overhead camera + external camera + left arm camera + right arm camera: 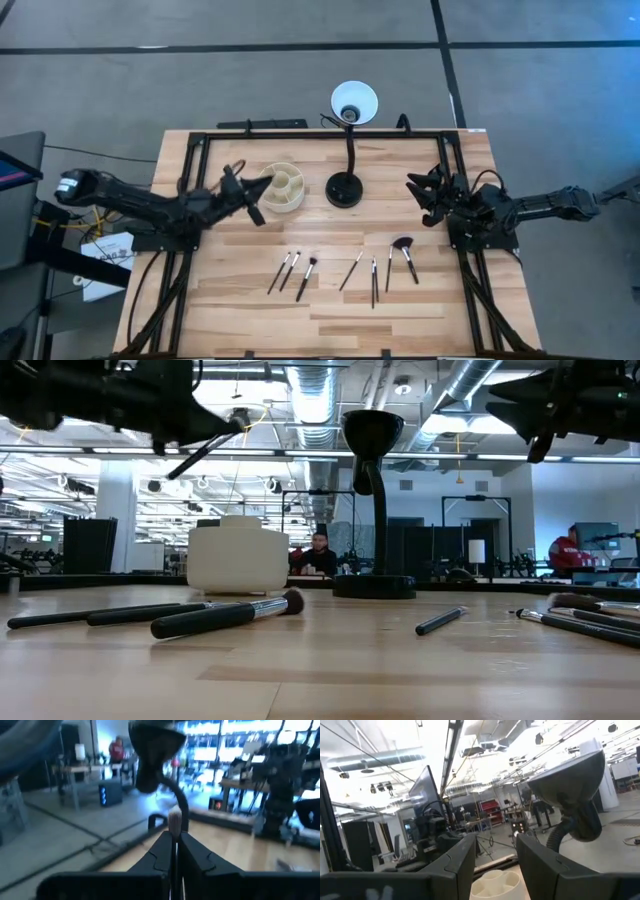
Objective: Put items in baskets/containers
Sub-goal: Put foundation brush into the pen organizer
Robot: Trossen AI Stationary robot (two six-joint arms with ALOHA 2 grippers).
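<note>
My left gripper [255, 190] is raised beside the left side of the cream divided cup [283, 187] and is shut on one makeup brush [174, 822] with a pale tip. The cup [238, 560] stands on the table beside the lamp base. Several more brushes [291, 271] lie flat near the front middle, with a fan-shaped one [403, 243] among those to the right. My right gripper [425, 195] hangs open above the table's right side, with nothing between its fingers [462, 865]. It faces the cup [495, 885]. My left gripper pinches the brush between its two shut fingers [160, 852]. The pale bristle end [174, 820] sticks out past the fingertips, and the handle runs back between them. The fingers come about level from the table's left. The brush is lifted clear, its dark handle [195, 455] slanting down.
A black desk lamp stands at the far middle, with its base [345, 190] just right of the cup and its white shade [354, 102] beyond the far edge. Black frame rails [190, 160] run along the far and side edges. People show in the room behind.
</note>
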